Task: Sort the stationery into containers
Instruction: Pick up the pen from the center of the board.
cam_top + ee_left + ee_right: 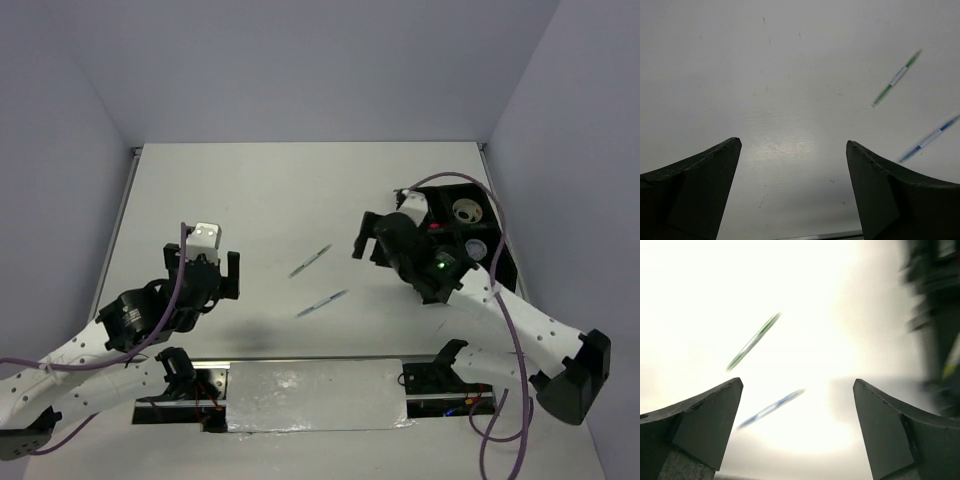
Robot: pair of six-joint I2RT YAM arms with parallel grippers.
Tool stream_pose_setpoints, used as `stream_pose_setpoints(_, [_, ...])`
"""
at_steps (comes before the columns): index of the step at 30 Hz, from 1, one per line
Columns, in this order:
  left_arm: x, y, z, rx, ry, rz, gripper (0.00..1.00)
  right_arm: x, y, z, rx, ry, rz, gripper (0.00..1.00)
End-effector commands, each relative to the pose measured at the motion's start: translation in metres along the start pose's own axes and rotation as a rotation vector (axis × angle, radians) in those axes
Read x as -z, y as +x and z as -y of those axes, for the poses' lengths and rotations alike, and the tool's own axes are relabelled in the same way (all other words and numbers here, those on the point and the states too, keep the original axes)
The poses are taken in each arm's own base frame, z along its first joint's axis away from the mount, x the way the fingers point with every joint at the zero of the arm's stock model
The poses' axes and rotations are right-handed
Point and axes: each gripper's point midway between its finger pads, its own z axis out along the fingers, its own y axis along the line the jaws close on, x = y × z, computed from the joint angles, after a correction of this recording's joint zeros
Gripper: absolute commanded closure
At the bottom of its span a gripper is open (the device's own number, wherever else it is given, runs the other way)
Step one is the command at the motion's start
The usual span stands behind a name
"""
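Two tools hang open over the white desk (280,190), and neither grips anything. The left tool (202,268) sits low on the left, its dark fingers (695,185) spread wide with only bare desk between them in its wrist view.

Ahead and to the right of it, in the gap between the two tools, lie two slim pens, apart from each other and roughly parallel, both slanting up to the right in the top view. The green pen (310,260) has a white barrel with green at both ends. It is the farther one from the left tool and shows at the upper right of the left wrist view (896,78). The blue pen (322,303) has a white barrel with blue ends and lies just nearer the arm bases, at the right edge of that same view (930,138). Both lie flat on the desk, touching nothing.

The right tool (375,240) has its jaws parted too. Its wrist view is blurred, with both pens across the left half of its gap.

Just behind and right of this tool stands the black organiser tray (505,262). One compartment holds a pale ring (465,211), and a second round item (476,249) lies in another.
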Motion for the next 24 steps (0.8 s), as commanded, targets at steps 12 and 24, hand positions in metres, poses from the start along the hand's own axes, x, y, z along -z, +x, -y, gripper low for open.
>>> stream_pose_setpoints(12, [0.023,-0.024,-0.030,0.180,-0.034,0.143,0.01,-0.007,0.117,-0.110,-0.082,0.398,-0.104,0.00])
stream_pose_setpoints(24, [0.022,-0.023,-0.025,0.164,-0.006,0.136,0.01,-0.046,0.196,-0.114,-0.160,0.355,-0.283,0.18])
